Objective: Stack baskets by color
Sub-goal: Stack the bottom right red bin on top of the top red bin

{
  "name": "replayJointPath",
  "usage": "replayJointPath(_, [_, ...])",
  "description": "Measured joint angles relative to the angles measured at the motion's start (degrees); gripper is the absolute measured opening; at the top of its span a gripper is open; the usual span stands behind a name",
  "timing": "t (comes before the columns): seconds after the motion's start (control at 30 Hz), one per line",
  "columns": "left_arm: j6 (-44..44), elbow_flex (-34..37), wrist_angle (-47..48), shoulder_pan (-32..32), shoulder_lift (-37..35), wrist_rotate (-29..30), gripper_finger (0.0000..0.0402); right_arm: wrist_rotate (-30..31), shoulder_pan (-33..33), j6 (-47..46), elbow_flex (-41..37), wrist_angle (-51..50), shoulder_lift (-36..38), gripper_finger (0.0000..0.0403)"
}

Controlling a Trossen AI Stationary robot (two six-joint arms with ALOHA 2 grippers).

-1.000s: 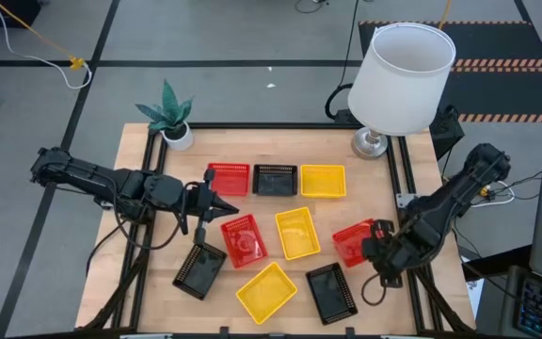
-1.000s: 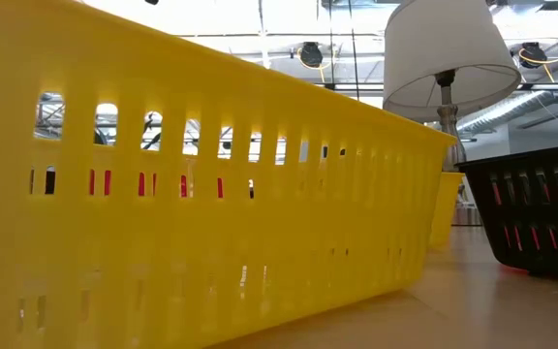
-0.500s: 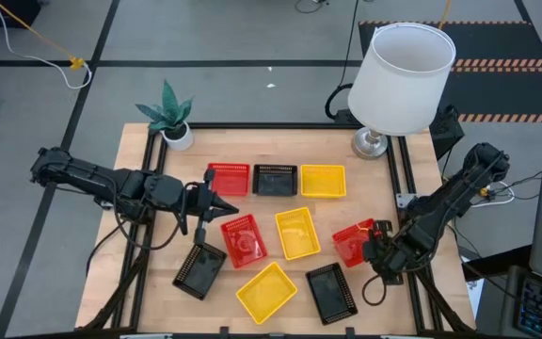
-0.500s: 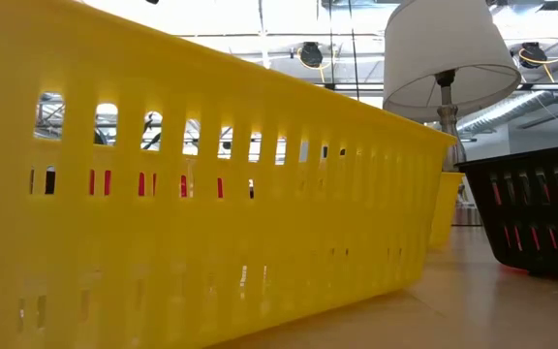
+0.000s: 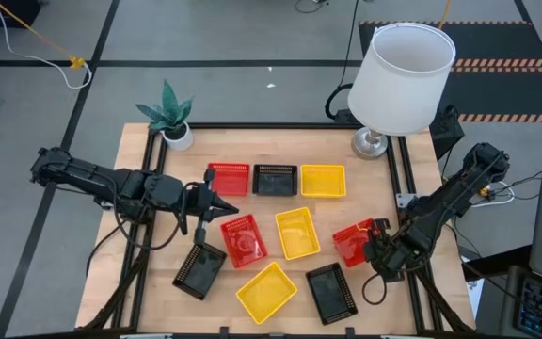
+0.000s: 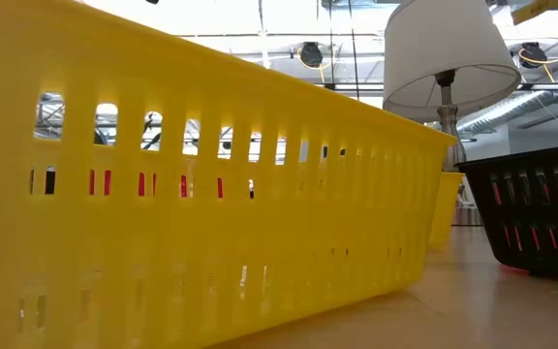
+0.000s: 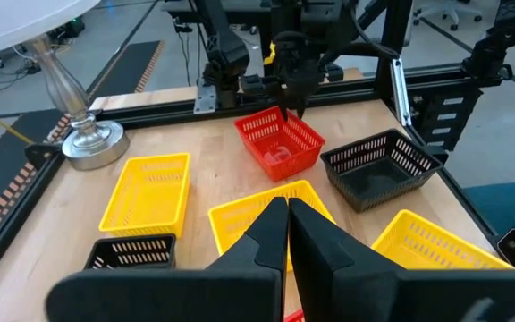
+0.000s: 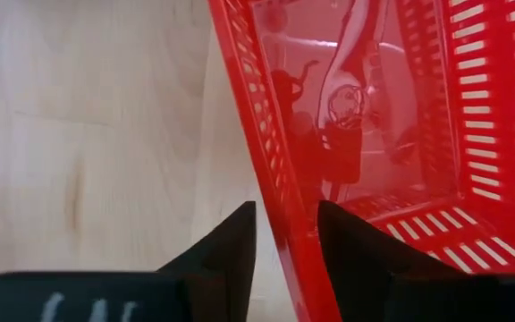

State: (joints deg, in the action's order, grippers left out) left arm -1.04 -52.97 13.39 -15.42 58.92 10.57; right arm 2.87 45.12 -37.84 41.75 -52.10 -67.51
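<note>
Several mesh baskets lie on their bottoms on the wooden table. At the far side stand a red one point(image 5: 229, 178), a black one point(image 5: 275, 179) and a yellow one point(image 5: 323, 180). Red point(image 5: 244, 239), yellow point(image 5: 297, 233) and red point(image 5: 351, 243) lie in the middle. Black point(image 5: 199, 269), yellow point(image 5: 266, 291) and black point(image 5: 331, 292) lie near. My right gripper point(image 5: 376, 235) points down at the right-hand red basket point(image 8: 365, 134), open, its fingers on either side of that basket's right wall. My left gripper point(image 5: 226, 209) hovers shut over the table's left half and holds nothing. My right gripper comes from above at the red basket's right wall point(image 8: 280, 206), one finger point(image 8: 356, 241) inside the basket and one point(image 8: 231, 246) outside. A thin strip of table shows between the outer finger and the wall. Whether the inner finger touches it I cannot tell. The basket rests flat on the table.
A white lamp point(image 5: 405, 71) stands at the table's far right corner and a potted plant point(image 5: 169, 118) at the far left. Black frame rails point(image 5: 398, 179) run along the table's edges. In the low view a yellow basket point(image 6: 211, 194) fills the foreground.
My right gripper has sunk toward the right-hand red basket and now stands over its right wall. The basket has stayed where it was.
</note>
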Motion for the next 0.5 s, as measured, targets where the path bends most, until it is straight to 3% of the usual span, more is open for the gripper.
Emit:
replayJointPath(0.3, [-0.11,0.0,-0.19,0.0,0.0,0.02,0.0017,-0.12,0.0,-0.09,-0.19,0.39,0.0,0.0013])
replayJointPath(0.5, [-0.02,0.0,-0.4,0.0,0.0,0.04,0.0017,-0.17,-0.04,-2.26,0.14,0.22,0.0,0.0016])
